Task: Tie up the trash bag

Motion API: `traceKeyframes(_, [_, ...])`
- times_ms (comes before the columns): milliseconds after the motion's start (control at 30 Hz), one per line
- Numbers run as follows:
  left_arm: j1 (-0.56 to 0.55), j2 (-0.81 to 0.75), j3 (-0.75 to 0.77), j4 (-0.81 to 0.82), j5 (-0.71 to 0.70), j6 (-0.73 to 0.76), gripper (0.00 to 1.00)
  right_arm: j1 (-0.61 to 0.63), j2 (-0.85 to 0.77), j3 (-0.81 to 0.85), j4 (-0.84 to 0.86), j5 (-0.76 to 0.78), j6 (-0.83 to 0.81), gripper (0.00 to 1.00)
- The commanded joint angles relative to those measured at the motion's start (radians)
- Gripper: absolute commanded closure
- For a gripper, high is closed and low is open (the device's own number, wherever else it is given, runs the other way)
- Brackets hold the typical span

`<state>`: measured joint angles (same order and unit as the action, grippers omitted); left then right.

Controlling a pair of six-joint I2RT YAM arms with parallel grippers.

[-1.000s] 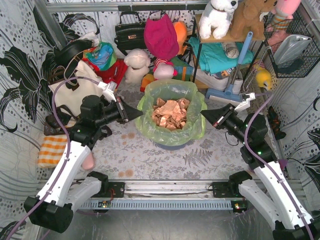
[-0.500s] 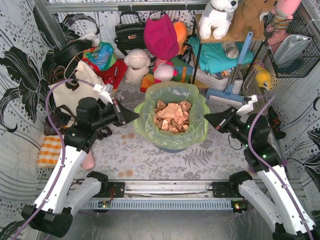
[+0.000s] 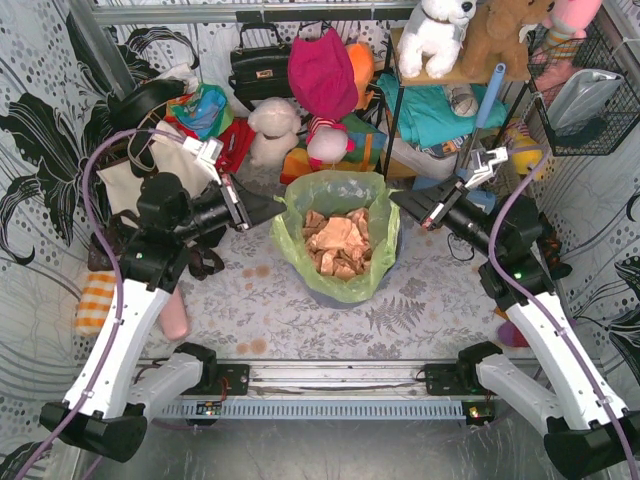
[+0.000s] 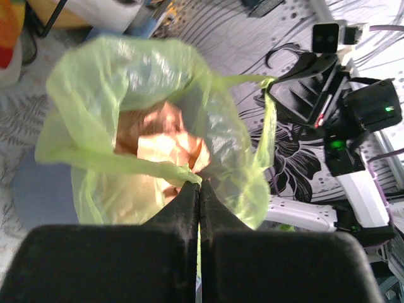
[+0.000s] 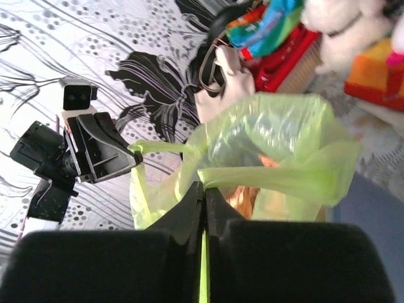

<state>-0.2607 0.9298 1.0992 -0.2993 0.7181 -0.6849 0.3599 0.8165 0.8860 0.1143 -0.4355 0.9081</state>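
Note:
The trash bag [image 3: 340, 205] is thin light-green plastic with tan crumpled paper [image 3: 335, 240] inside, and it sits in a round blue-grey bin [image 3: 345, 296] at mid-table. My left gripper [image 3: 277, 209] is shut on the bag's left rim, and the pinched film shows in the left wrist view [image 4: 199, 184]. On the opposite side, my right gripper [image 3: 396, 198] is shut on the right rim, with a green strip running between its jaws [image 5: 203, 187]. Both rims are pulled up and taut above the bin. Each wrist view shows the other gripper holding a stretched corner.
Soft toys, a black handbag [image 3: 258, 62] and a shelf with teal cloth [image 3: 430, 110] crowd the back. A blue mop [image 3: 470, 150] leans at the back right to the left of a wire basket [image 3: 585, 95]. An orange-striped cloth [image 3: 103, 300] lies at the left.
Both grippers have risen and moved toward the back, lifting the bag's rim off the bin. The bag's mouth has narrowed from a wide ring to a taller, pulled-up shape.

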Motion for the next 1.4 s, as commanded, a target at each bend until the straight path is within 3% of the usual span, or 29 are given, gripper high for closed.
traceKeyframes(0, [0.003,0.001,0.122,0.125,0.059,-0.043,1.00,0.008,-0.004,0.104,0.155,-0.068,0.027,1.00])
traceKeyframes(400, [0.004,0.094,0.114,0.055,-0.013,-0.011,1.00,0.008,0.037,0.080,0.066,-0.003,-0.012,1.00])
traceKeyframes(600, [0.005,0.176,0.168,-0.015,-0.156,0.089,1.00,0.008,0.115,0.064,0.161,0.035,-0.010,1.00])
traceKeyframes(867, [0.016,0.297,0.231,-0.039,-0.213,0.175,1.00,0.008,0.249,0.096,0.223,0.086,-0.019,1.00])
traceKeyframes(1000, [0.021,0.357,0.256,-0.049,-0.307,0.197,1.00,0.007,0.329,0.113,0.251,0.134,-0.018,1.00])
traceKeyframes(1233, [0.043,0.479,0.314,0.053,-0.372,0.207,1.00,-0.009,0.520,0.191,0.393,0.141,0.003,1.00])
traceKeyframes(1367, [0.053,0.533,0.350,0.188,-0.320,0.165,1.00,-0.021,0.624,0.228,0.576,0.096,0.037,1.00])
